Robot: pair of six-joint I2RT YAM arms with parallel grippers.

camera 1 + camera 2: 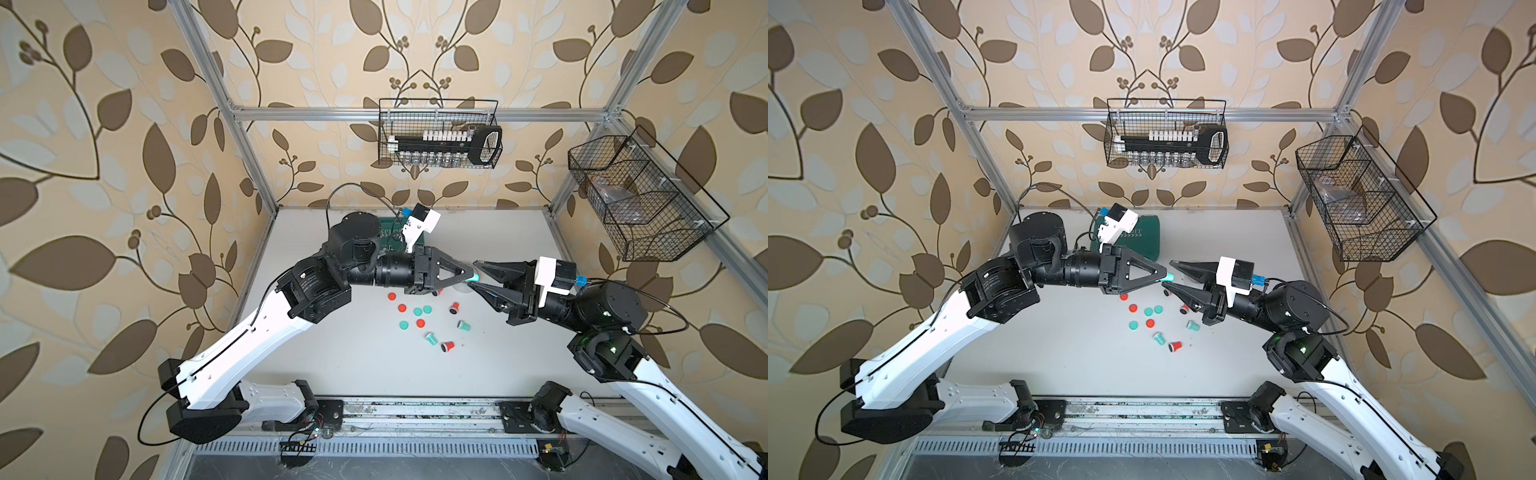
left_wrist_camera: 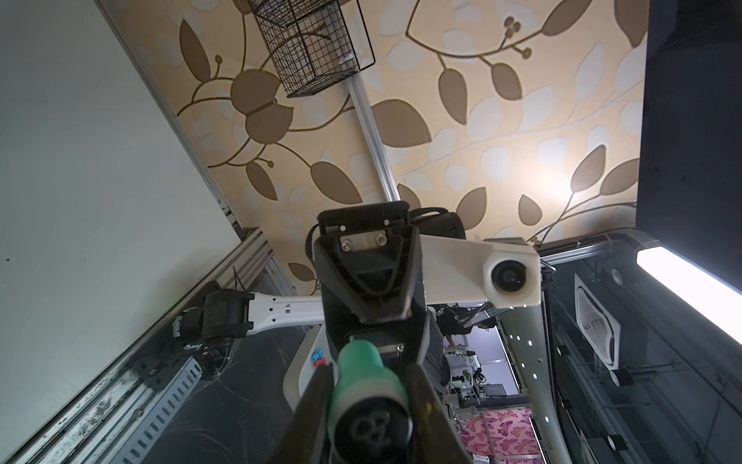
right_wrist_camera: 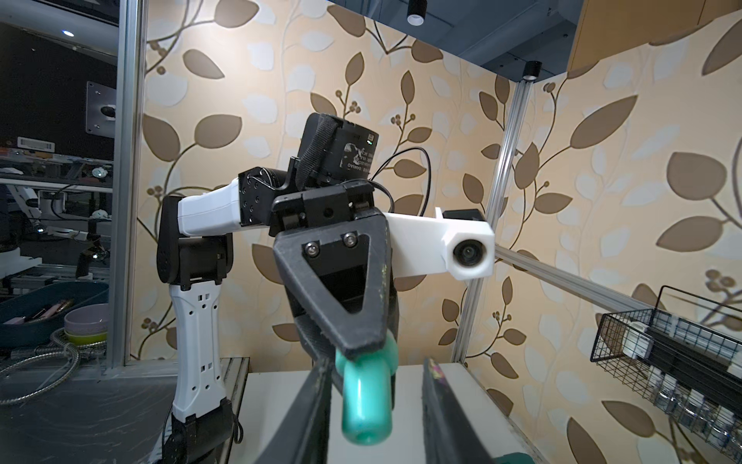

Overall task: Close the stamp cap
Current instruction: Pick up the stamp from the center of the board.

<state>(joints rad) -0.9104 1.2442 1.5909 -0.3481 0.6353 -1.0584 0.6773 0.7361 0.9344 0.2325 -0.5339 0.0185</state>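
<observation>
Left hand (image 1: 471, 277) is pinching the teal stamp (image 1: 475, 276) in mid-air above the worktop (image 1: 357, 365) — right hand (image 1: 472, 273) faces it, fingers spread either side of the stamp's handle end. Loose red and teal caps (image 1: 417, 311) lie scattered on the worktop.

On my screen the teal stamp (image 3: 365, 401) looks like smooth plastic with a soft gloss on the handle. Its stamping face (image 2: 371, 428) is black, matt and rubbery. The fingers (image 3: 303, 281) of the left gripper (image 1: 469, 278) are black matt plastic, a little rough and scratched. The camera housing (image 3: 467, 249) is white matt plastic. The arm shell (image 3: 196, 321) is white plastic too, but smoother and lightly shiny. The table (image 1: 332, 365) is white, matt and even. I see the frame (image 1: 415, 113) as bare brushed metal and the wire basket (image 1: 386, 120) as thin black metal wire. The wallpaper (image 1: 104, 166) is matt, with embossed leaves. The loose caps (image 1: 402, 308) seem to be smooth plastic.
</observation>
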